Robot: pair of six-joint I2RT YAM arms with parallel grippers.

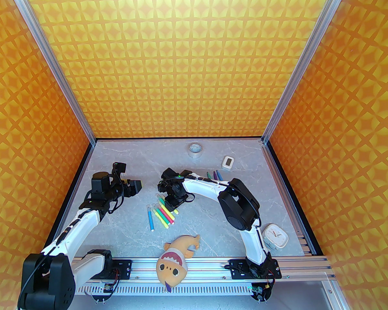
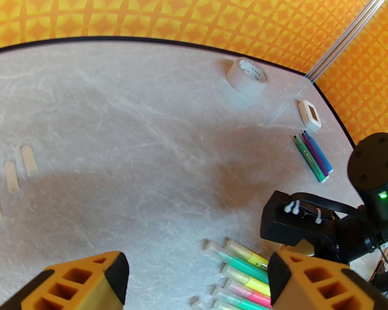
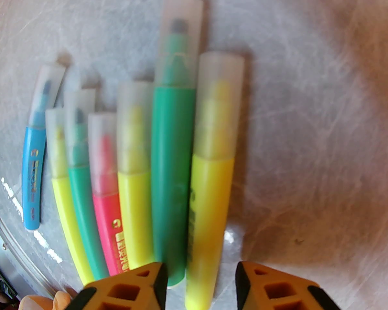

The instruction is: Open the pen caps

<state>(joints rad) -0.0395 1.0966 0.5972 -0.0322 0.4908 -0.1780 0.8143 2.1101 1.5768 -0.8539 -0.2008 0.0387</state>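
Grey marbled bench (image 1: 123, 237) carries seven slim markers (image 3: 171, 173) fanned side by side near its middle: blue, yellow, green, pink, yellow, green, yellow. Each wears one of the translucent whitish pen caps (image 3: 221, 105), pushed fully onto its tip. The right end effector (image 3: 199, 283) hangs low over the barrel ends of this fan with its jaws apart. The outermost yellow barrel lies between the orange fingers (image 3: 155, 286), which clamp nothing.

Three loose caps (image 2: 29, 160) lie on bare bench, close to one another and well apart from the fan. Toward the far right corner, three uncapped markers (image 2: 313, 160), green, purple and blue, rest together with tips bare, just beside a small white timer (image 1: 228, 162).

The left end effector (image 2: 197, 279) hovers left of the fan, spread wide and empty. A tape roll (image 1: 195, 149) sits by the far edge, a plush shark (image 1: 176, 257) at the near edge, and a white clock (image 1: 275, 235) near the near right corner.
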